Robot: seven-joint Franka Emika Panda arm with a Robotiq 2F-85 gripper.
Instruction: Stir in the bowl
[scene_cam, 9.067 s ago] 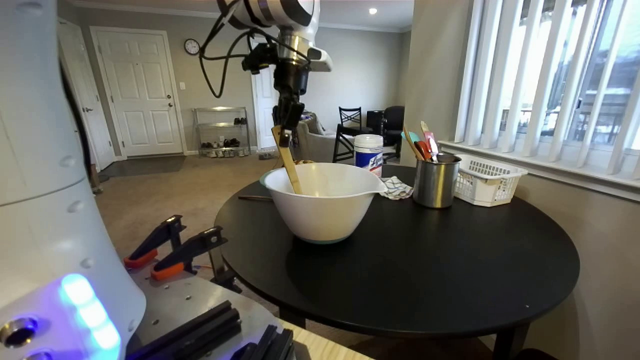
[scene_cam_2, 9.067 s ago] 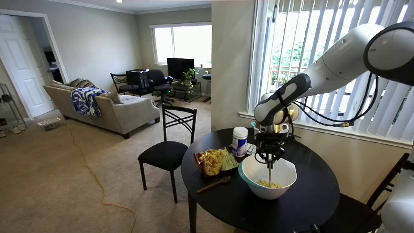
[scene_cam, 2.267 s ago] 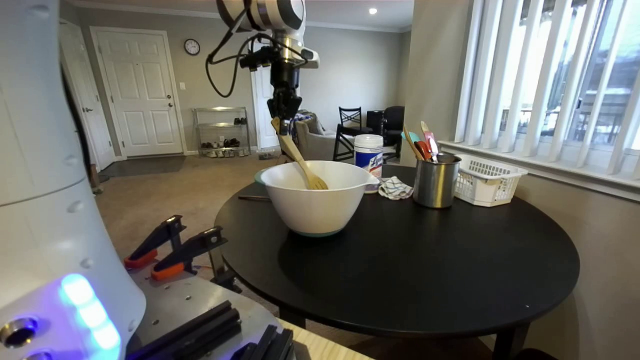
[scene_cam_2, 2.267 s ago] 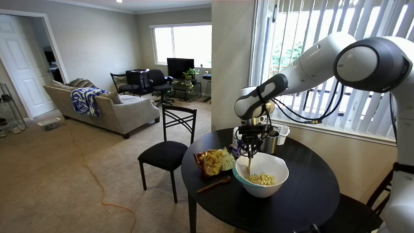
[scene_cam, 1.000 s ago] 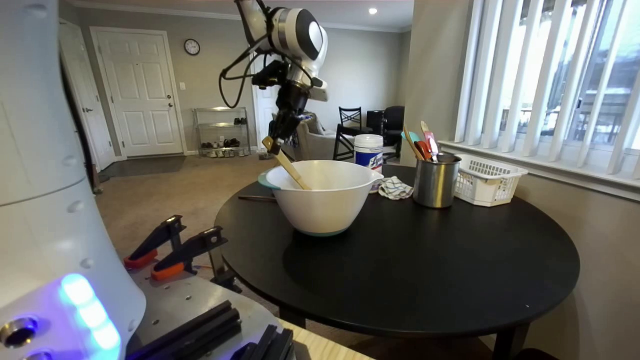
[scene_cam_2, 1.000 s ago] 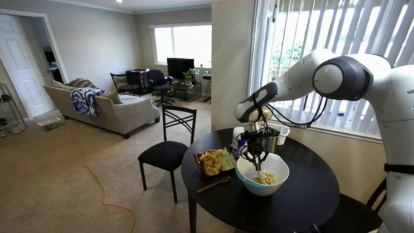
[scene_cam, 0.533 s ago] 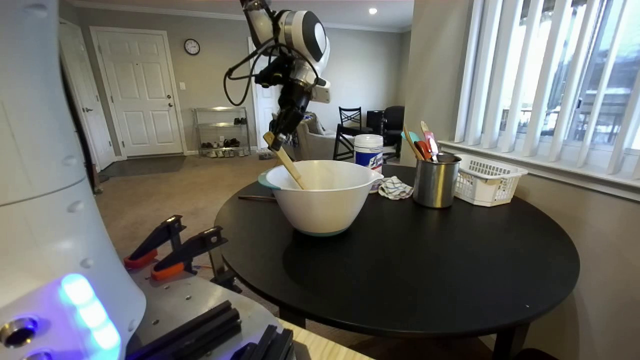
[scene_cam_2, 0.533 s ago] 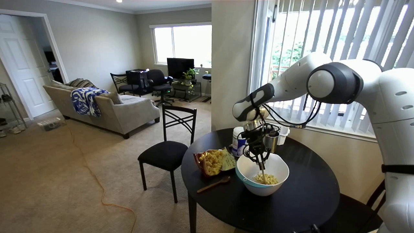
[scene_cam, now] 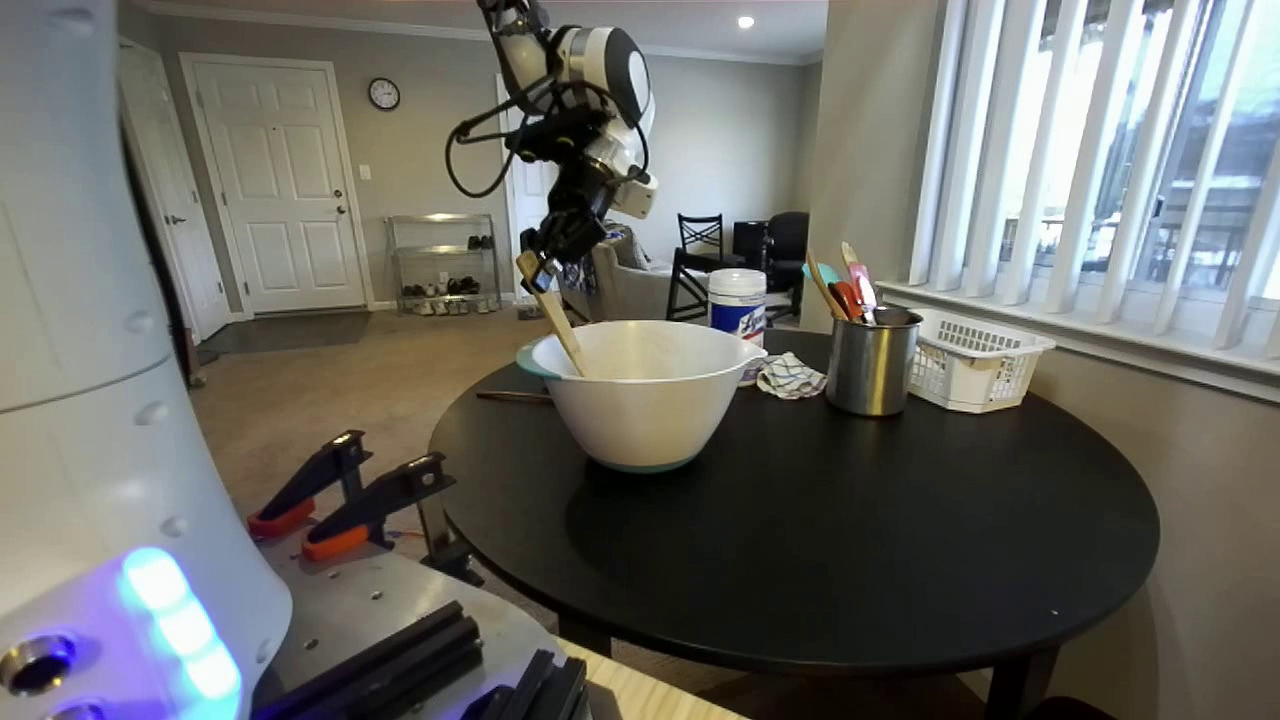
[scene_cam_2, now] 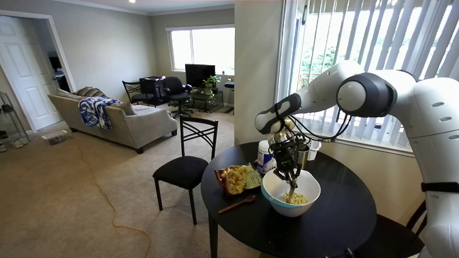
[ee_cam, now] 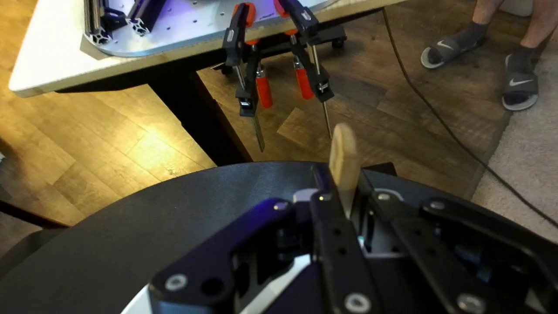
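The large white bowl (scene_cam: 650,425) stands on the black table and also shows in an exterior view (scene_cam_2: 292,211). Pale yellow pieces of food (scene_cam_2: 298,198) lie in its bottom. My gripper (scene_cam: 540,278) is tilted above the bowl's rim, and its fingers point down into the bowl in an exterior view (scene_cam_2: 293,182). It is shut on the handle of a wooden utensil (scene_cam: 563,335), which leans into the bowl; its lower end is hidden by the bowl wall there. In the wrist view the handle (ee_cam: 344,157) sticks up between the fingers (ee_cam: 343,183).
On the table (scene_cam: 850,530) are a wipes canister (scene_cam: 737,310), a checked cloth (scene_cam: 792,377), a metal cup of utensils (scene_cam: 873,365) and a white basket (scene_cam: 975,365). An open snack bag (scene_cam_2: 236,179) and a wooden spoon (scene_cam_2: 237,205) lie beside the bowl.
Over the last second my gripper has tilted further and the utensil has swung steeper, its lower part shifting inside the bowl. The bowl stays put, though it has shifted slightly since the oldest frames.
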